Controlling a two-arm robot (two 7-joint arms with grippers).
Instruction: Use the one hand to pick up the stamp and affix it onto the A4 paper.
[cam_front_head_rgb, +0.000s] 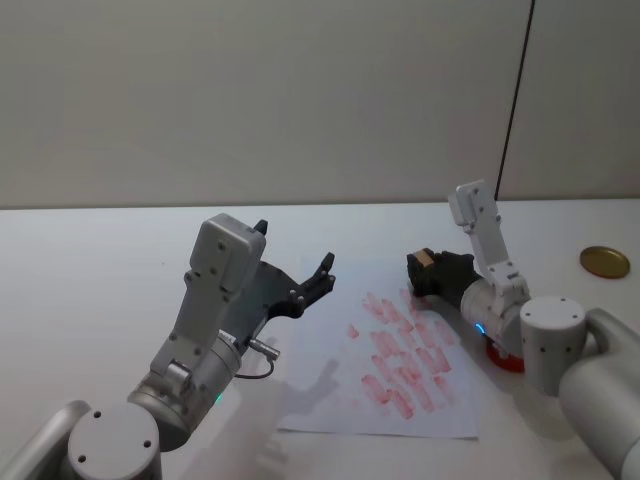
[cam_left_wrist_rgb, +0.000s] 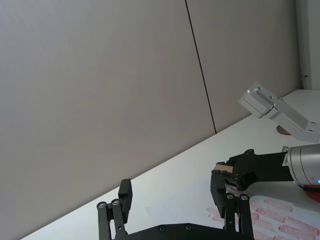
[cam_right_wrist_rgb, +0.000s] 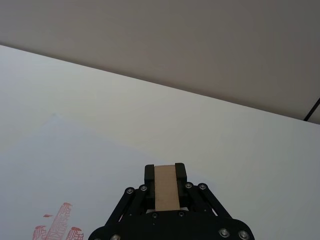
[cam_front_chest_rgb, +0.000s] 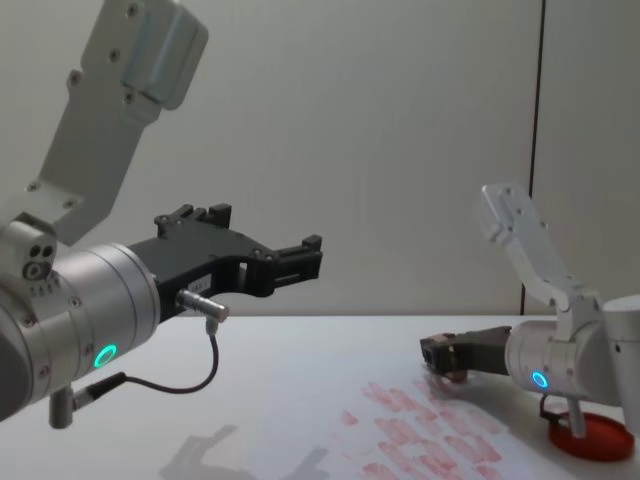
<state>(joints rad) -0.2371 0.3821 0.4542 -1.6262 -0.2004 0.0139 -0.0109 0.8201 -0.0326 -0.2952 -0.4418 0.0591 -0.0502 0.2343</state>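
Note:
My right gripper (cam_front_head_rgb: 424, 272) is shut on the stamp (cam_right_wrist_rgb: 166, 187), a small block of pale tan wood held between its black fingers (cam_right_wrist_rgb: 146, 174). It hangs low over the far right part of the A4 paper (cam_front_head_rgb: 330, 392), near rows of red-pink stamp marks (cam_front_chest_rgb: 420, 440). From the side, the right gripper (cam_front_chest_rgb: 440, 357) sits a little above the sheet; I cannot tell whether the stamp touches it. My left gripper (cam_front_head_rgb: 295, 255) is open and raised over the paper's left edge. The left wrist view shows the left gripper (cam_left_wrist_rgb: 172, 197) with the right gripper (cam_left_wrist_rgb: 231, 175) beyond.
A flat round red ink pad (cam_front_head_rgb: 505, 360) lies on the white table under my right wrist, right of the paper. A gold round lid (cam_front_head_rgb: 604, 262) sits at the far right. A grey wall stands behind the table.

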